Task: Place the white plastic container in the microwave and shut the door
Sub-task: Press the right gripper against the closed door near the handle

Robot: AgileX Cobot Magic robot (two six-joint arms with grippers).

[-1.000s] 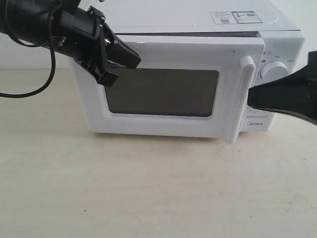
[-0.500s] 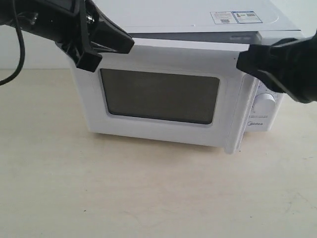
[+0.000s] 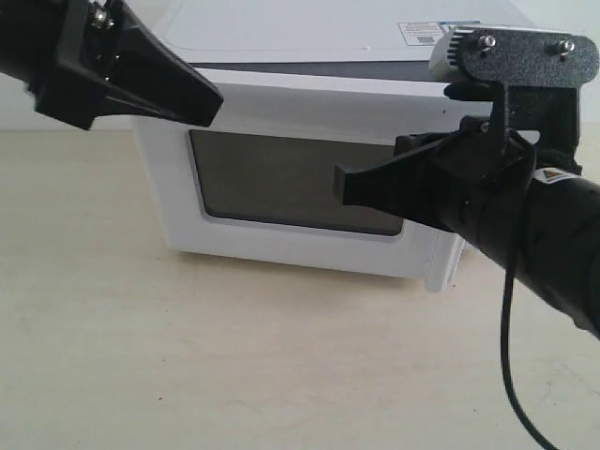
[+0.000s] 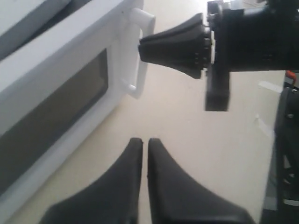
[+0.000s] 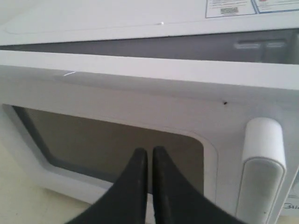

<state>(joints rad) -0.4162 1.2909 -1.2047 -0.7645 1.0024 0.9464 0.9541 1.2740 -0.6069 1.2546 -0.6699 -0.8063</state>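
The white microwave point(image 3: 281, 37) stands at the back of the table. Its door point(image 3: 281, 183), with the dark window, stands slightly ajar, with a dark gap along its top edge. The tall white handle point(image 5: 261, 163) is at the door's free side. My right gripper point(image 3: 339, 185) is shut and empty, its tips just in front of the window point(image 5: 107, 144) beside the handle. My left gripper point(image 3: 217, 97) is shut and empty, level with the door's upper left corner. In the left wrist view the right gripper point(image 4: 141, 49) points at the handle point(image 4: 142, 16). The white plastic container is out of view.
Bare beige tabletop point(image 3: 281, 356) spreads in front of the microwave. A black cable point(image 3: 506, 328) hangs from the right arm. The right arm's body covers the microwave's right panel. A printed label point(image 3: 417, 33) sits on the microwave's top.
The right arm has swung from the far right across to the front of the door window. The left gripper has risen and drawn back toward the upper left.
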